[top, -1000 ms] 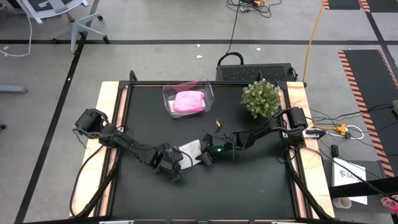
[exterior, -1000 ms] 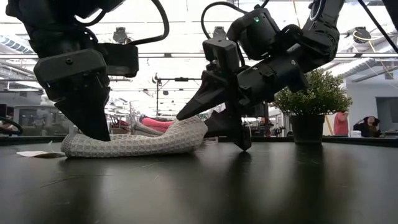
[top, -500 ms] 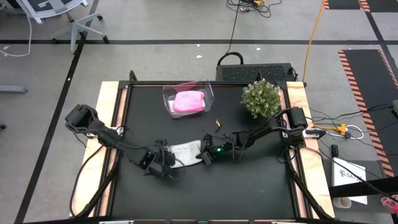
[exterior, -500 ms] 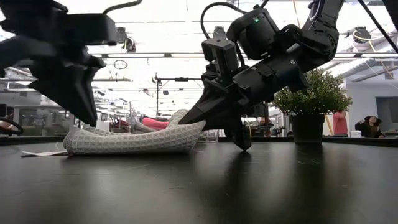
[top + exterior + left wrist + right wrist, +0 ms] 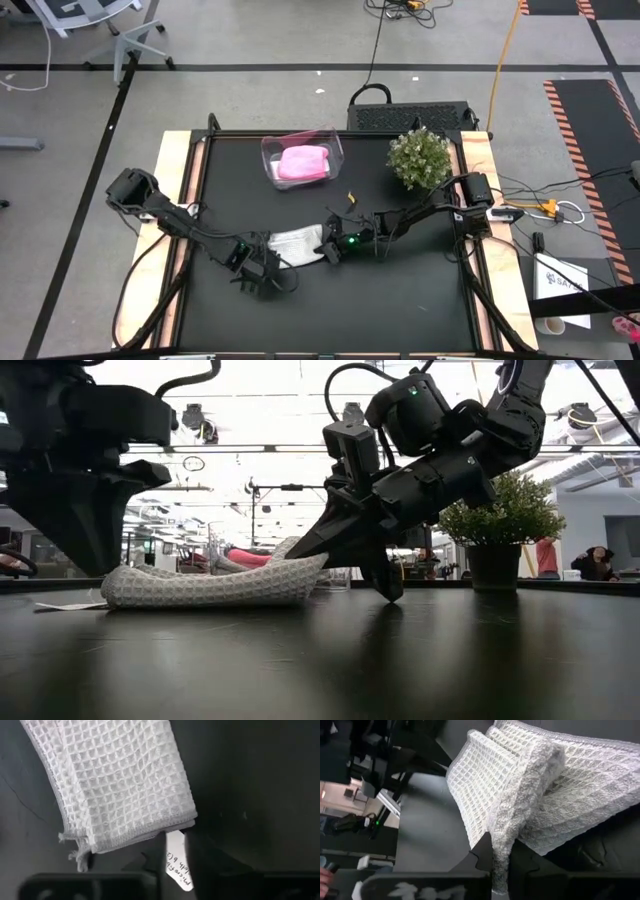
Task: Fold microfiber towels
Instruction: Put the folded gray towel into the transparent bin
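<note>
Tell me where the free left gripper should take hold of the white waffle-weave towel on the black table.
Probably the layered end of the white waffle-weave towel nearest the left gripper, approached low from that side. The right gripper is shut on the opposite end, lifting it, while this end lies flat, folded edges stacked.

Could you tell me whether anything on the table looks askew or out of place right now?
The folded white towel lies uneven: its end at the right gripper is lifted off the table. The care tag pokes out near the left gripper.

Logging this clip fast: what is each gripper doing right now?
Left gripper: off the white waffle-weave towel, at its near-left end; open or closed cannot be told.
Right gripper: closed on that towel's right edge, lifting it.
</note>
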Robot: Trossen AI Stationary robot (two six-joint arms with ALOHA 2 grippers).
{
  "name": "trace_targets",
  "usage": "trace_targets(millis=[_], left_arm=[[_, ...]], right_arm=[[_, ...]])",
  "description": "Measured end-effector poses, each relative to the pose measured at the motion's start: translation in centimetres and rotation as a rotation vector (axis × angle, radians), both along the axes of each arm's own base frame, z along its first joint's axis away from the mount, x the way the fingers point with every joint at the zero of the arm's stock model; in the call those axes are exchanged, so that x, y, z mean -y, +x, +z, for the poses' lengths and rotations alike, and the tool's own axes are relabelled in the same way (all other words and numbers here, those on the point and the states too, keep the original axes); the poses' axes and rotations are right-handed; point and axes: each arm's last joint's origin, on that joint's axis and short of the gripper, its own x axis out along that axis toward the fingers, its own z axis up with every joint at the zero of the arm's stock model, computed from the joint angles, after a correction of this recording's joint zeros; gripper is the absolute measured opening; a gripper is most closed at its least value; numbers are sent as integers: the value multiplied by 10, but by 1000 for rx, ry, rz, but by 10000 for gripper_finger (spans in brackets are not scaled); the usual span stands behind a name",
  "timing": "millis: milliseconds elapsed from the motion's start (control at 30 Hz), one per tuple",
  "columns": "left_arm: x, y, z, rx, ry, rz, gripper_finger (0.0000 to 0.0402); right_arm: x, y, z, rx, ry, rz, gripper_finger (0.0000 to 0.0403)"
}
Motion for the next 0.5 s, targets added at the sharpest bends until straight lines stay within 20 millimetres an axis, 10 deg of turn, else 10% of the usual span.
trace_targets(millis=[500], left_arm=[[2,-1,1,8,92,-154,244]], right_arm=[[1,1,1,21,-11,-45,13]])
